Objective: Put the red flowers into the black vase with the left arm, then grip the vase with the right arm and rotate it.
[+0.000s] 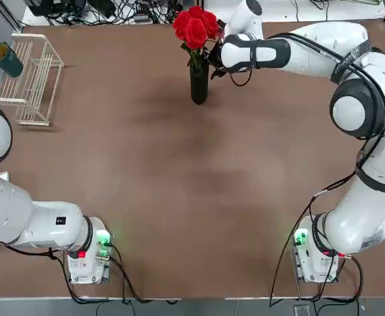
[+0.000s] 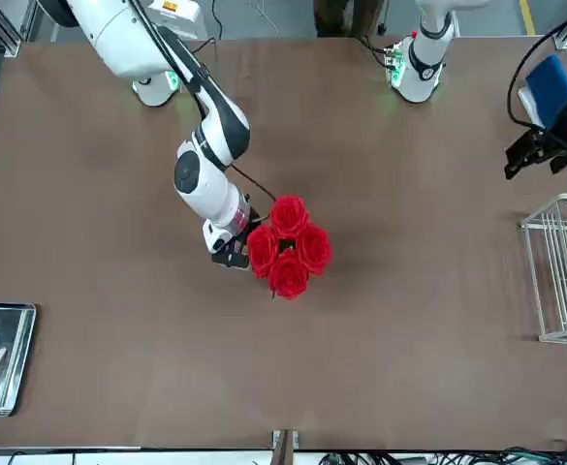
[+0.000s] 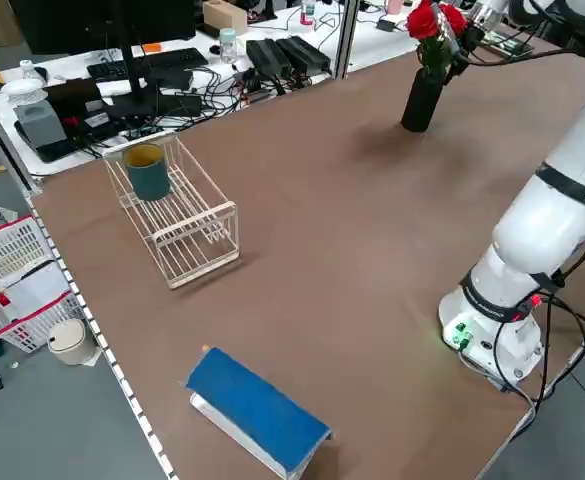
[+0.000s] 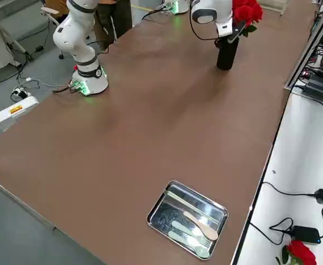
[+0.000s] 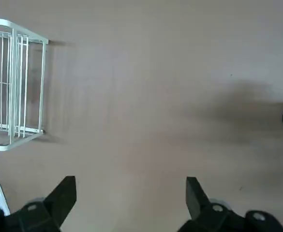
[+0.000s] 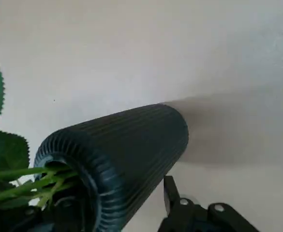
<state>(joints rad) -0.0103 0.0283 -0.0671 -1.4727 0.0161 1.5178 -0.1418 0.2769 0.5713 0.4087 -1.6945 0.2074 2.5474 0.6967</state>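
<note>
Seen from overhead, going left to right. At the far left the left arm is pulled back near a white wire rack (image 1: 31, 79), well apart from the work; the left gripper (image 5: 130, 203) has its fingers spread wide over bare table and holds nothing.

In the middle of the far edge stands the black vase (image 1: 199, 84), upright, its long axis vertical. The red flowers (image 1: 195, 27) already sit in it, blooms bunched over the mouth and green stems running down inside.

Just to the right of the vase's upper part is the right gripper (image 1: 216, 64), reaching in sideways from the right arm, which is clearly the nearer arm. In the right wrist view the ribbed vase wall lies between its fingers, one fingertip (image 6: 169, 188) close beside the wall. The jaws look partly drawn in around the vase, but firm contact cannot be made out.

Leaves and the vase hide the other finger. The blooms hide the vase mouth from above.
</note>
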